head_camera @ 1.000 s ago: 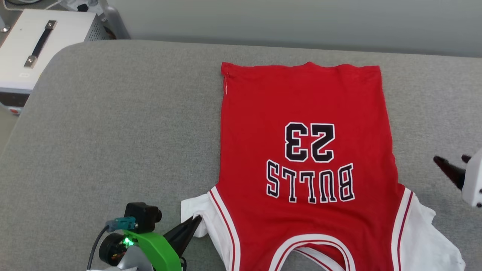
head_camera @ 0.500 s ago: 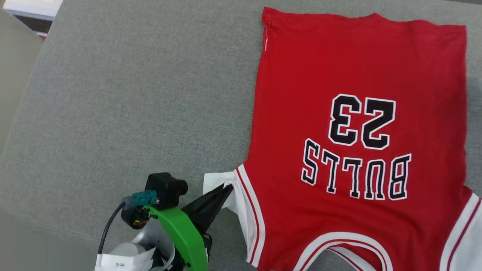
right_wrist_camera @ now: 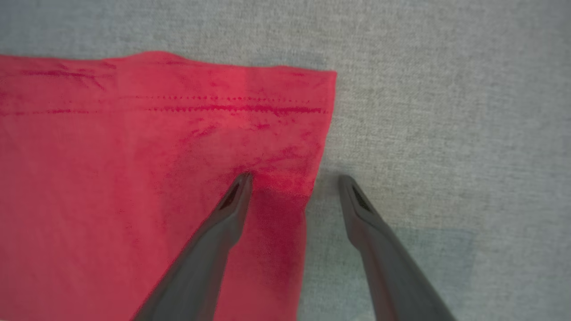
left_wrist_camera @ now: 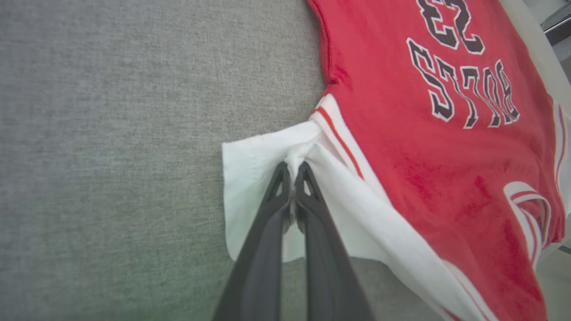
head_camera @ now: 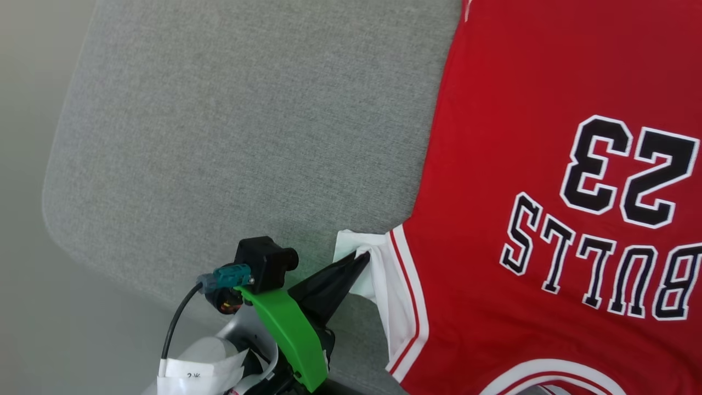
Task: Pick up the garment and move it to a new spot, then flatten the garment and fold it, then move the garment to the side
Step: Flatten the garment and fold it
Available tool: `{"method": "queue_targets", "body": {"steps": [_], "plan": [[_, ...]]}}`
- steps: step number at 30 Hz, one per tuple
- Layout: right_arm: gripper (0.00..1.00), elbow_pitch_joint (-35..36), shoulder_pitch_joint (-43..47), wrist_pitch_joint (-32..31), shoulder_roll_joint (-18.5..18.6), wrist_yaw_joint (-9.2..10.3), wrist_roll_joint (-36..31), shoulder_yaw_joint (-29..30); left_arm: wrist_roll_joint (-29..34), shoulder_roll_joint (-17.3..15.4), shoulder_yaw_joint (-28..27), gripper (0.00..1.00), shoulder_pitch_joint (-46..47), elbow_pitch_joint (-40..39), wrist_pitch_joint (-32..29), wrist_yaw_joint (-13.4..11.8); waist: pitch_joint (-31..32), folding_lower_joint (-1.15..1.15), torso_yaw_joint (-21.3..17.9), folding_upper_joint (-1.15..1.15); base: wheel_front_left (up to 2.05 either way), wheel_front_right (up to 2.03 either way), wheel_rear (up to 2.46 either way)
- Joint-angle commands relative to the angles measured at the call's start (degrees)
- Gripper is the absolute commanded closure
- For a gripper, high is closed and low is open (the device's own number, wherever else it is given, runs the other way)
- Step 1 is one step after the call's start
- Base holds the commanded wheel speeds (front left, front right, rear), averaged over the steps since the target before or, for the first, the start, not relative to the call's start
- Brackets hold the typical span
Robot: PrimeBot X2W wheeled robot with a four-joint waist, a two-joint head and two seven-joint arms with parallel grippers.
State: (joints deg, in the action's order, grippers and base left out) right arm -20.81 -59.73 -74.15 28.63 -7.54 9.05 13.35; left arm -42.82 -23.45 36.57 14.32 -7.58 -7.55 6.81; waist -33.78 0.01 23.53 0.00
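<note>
Garment: the red jersey (head_camera: 521,137) lies flat on the grey padded surface (head_camera: 247,109), print side up. The "BULLS 23" lettering (head_camera: 603,219) reads upside down from the head view.
Left gripper: the left gripper (head_camera: 359,260) is pinched tight on the white sleeve (left_wrist_camera: 250,165), its fingers together and a tuft of cloth bunched at the tips.
Right gripper: the right gripper (right_wrist_camera: 295,177) is spread wide and holding nothing. It straddles a side edge close to the stitched hem (right_wrist_camera: 223,107), one finger over red cloth and the other over bare grey.
Key relation: the body of the jersey lies to the robot's right of the left fingertips, so any fold of that sleeve probably travels rightward, across the red panel.
Long axis: it runs from the neckline at the near edge away to the hem at the far end. The two grippers sit toward opposite ends of it.
Nearer arm: the left, already on the sleeve.
Step in hand: this looks like the sleeve fold, or a tug to flatten.
Watch for: the grip takes only a small tuft, so a hard pull may drag the whole shirt instead of folding it.
</note>
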Motion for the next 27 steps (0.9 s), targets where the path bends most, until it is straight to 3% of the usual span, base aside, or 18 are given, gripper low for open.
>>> {"method": "queue_targets", "body": {"steps": [1, 10, 11, 12, 13, 27], "plan": [[0.0, -0.8, -0.7, 0.5, 0.1, 0.05, -0.2, 0.4, 0.5, -0.1, 0.0, 1.0, 1.3, 0.5, 0.7, 0.3, -3.0, -0.01, 2.8, 0.0, 0.0, 0.0, 0.0], [0.0, -2.9, 0.8, 0.8, 0.0, 0.05, 0.1, -2.9, -0.4, 0.4, 0.9, 1.0, 2.5, 2.4, 2.2, 0.4, -3.8, -0.01, 3.2, 0.0, 0.0, 0.0, 0.0], [0.09, -3.1, 1.0, 0.4, 0.1, 0.05, 0.0, -3.2, -0.4, 0.4, 0.9, 1.0, 2.7, 2.5, 2.4, 0.5, -3.7, -0.01, 3.2, 0.0, 0.0, 0.0, 0.0], [0.66, -3.3, 1.3, -0.3, 0.1, 0.05, -0.1, -3.5, -0.5, 0.4, 1.0, 1.0, 2.8, 2.7, 2.6, 0.5, -3.6, -0.01, 3.2, 0.0, 0.0, 0.0, 0.0], [1.0, -3.4, 1.6, -0.7, 0.2, 0.05, -0.2, -3.7, -0.5, 0.4, 1.0, 1.0, 2.9, 2.8, 2.7, 0.5, -3.5, -0.01, 3.2, 0.0, 0.0, 0.0, 0.0], [1.0, -2.0, 7.2, -0.3, 0.0, 0.05, 1.0, -3.2, -1.0, -0.3, 1.0, 1.0, 2.7, 4.4, 3.3, 0.2, 1.3, -0.01, 0.8, 0.0, 0.0, 0.0, 0.0]]}}
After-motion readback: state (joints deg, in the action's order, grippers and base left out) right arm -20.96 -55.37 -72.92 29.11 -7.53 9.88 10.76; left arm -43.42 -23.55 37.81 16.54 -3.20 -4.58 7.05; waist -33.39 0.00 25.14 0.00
